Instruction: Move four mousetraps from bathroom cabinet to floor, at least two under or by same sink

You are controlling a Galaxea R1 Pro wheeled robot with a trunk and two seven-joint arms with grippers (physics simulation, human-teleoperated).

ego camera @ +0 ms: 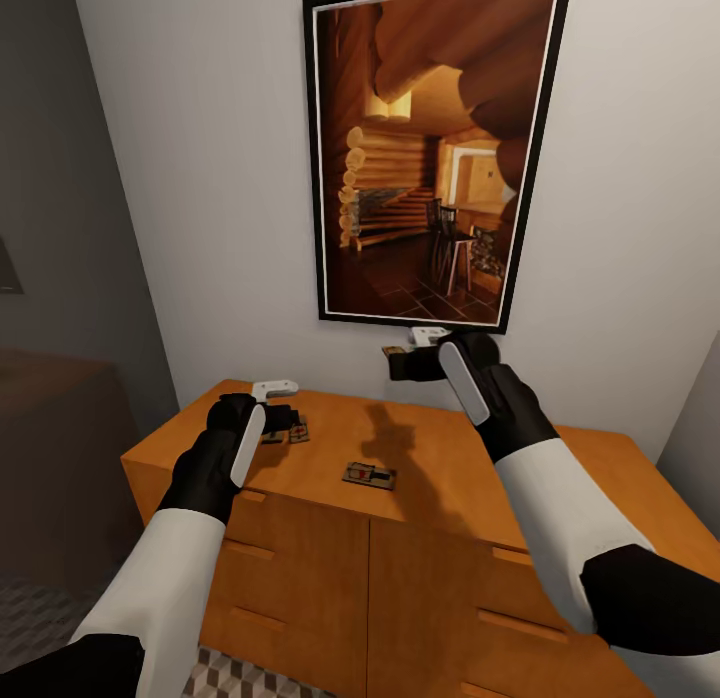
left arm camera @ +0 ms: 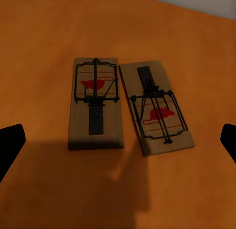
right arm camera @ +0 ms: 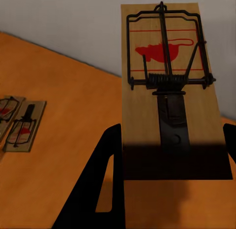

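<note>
A smooth, matt orange-brown wood finish is shown on the cabinet (ego camera: 420,458), its flat top unmarked by visible grain. Pale matt wooden boards are seen on the two side-by-side mousetraps (left arm camera: 96,103) (left arm camera: 155,107), each fitted with thin dark metal wire, a coiled spring and a red printed mark. The same wood and dark wire are shown on the mousetrap (right arm camera: 172,91) held in the right gripper (right arm camera: 167,184), whose fingers are rendered in matt black. A dark, slightly glossy frame is seen around the picture (ego camera: 425,148) on the plain matt wall (ego camera: 200,178).
</note>
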